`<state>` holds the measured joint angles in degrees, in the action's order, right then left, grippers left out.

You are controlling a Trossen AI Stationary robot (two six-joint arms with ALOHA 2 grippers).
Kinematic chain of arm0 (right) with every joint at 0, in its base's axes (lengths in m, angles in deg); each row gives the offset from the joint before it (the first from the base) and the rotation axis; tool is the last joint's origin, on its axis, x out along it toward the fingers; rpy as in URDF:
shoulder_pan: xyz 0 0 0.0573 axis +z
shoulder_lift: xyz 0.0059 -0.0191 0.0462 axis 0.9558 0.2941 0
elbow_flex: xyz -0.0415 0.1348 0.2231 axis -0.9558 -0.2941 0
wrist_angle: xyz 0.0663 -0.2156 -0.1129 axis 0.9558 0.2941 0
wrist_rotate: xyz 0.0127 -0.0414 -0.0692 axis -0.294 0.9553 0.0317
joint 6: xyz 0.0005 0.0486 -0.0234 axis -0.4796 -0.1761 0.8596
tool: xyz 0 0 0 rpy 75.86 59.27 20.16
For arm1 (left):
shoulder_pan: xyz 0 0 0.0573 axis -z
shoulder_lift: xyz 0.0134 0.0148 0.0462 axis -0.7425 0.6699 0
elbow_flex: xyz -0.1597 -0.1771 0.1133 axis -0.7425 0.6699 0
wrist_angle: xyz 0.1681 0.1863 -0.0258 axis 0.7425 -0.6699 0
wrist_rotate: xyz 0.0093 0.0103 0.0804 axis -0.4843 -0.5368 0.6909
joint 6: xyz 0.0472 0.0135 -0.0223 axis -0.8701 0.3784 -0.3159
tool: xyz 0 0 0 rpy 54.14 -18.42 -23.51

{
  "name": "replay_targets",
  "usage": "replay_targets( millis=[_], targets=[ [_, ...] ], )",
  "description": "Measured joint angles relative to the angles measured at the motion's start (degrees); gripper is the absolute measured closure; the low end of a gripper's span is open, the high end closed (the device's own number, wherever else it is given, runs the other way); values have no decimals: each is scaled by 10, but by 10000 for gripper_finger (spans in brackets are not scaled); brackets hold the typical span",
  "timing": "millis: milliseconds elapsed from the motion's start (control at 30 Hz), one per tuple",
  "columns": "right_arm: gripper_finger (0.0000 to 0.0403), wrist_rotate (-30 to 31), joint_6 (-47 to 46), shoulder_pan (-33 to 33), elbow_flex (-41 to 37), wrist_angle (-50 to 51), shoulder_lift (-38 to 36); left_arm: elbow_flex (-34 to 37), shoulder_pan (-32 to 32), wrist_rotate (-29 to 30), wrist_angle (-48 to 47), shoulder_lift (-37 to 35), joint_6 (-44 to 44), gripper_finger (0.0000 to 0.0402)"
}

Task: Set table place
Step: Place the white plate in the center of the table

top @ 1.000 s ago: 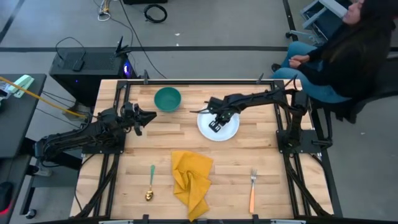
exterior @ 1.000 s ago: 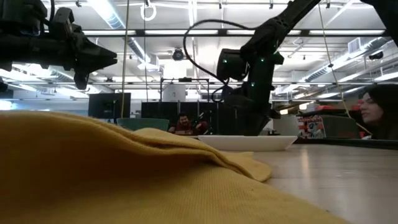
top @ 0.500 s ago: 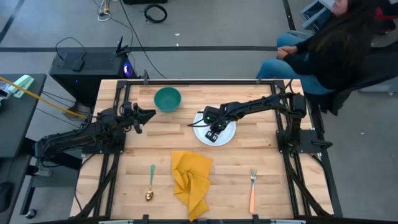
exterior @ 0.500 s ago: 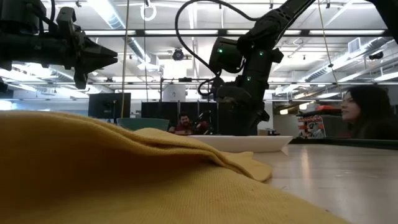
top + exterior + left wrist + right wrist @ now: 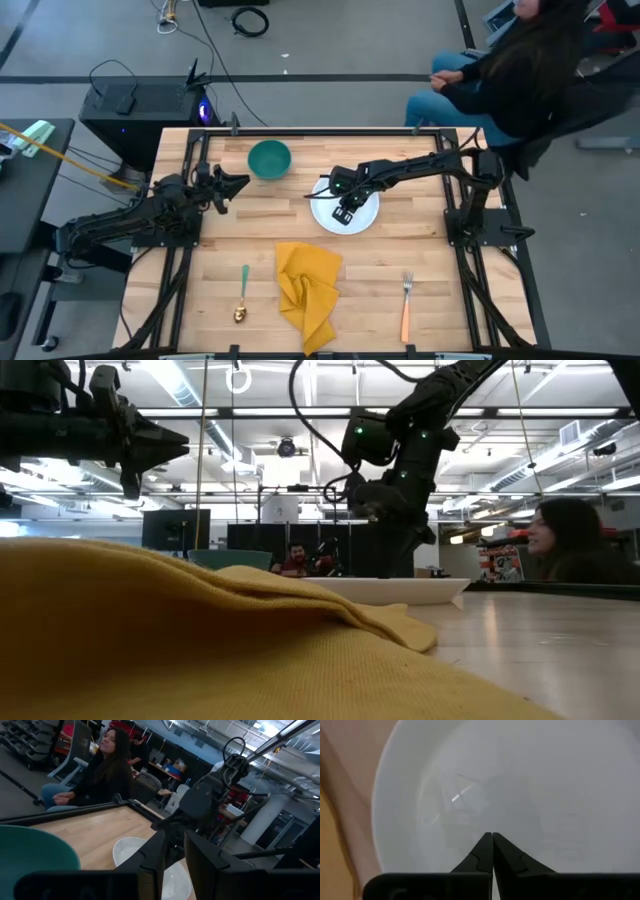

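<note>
High view: table, light wood w/ black rails, fills the frame centre. Right gripper sits over the white plate at mid-table, arm reaching in from the right-side base. Left gripper is held near the table's left edge, pointing toward the teal bowl, apart from it. Yellow napkin lies crumpled at near-centre; spoon w/ green handle to its left, fork w/ orange handle to its right, both flat on the wood. A person sits beyond the far right corner. Low view: napkin fills the foreground; plate rests on the tabletop behind it. Right gripper hangs directly above the plate; contact w/ plate can't be resolved here. Left gripper is well above the surface, tips slightly apart. Left wrist view: fingers stand close w/ only a narrow gap, holding nothing; bowl, plate and the right arm's gripper show ahead, person beyond the table. Right wrist view: fingertips pressed together, fully closed, nothing between them, aimed down into the plate; whether they touch its surface can't be told.
</note>
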<state>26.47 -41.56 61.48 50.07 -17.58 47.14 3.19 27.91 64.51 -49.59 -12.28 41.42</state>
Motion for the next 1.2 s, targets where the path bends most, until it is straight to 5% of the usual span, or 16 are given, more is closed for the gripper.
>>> replay_targets(
  millis=[467,1200],
  targets=[
    [399,50,-43,-50,-3,60,-9,0,1,-2,-81,3,6,321],
    [400,44,-47,-53,0,57,37,0,1,0,0,4,-3,315]
  ],
)
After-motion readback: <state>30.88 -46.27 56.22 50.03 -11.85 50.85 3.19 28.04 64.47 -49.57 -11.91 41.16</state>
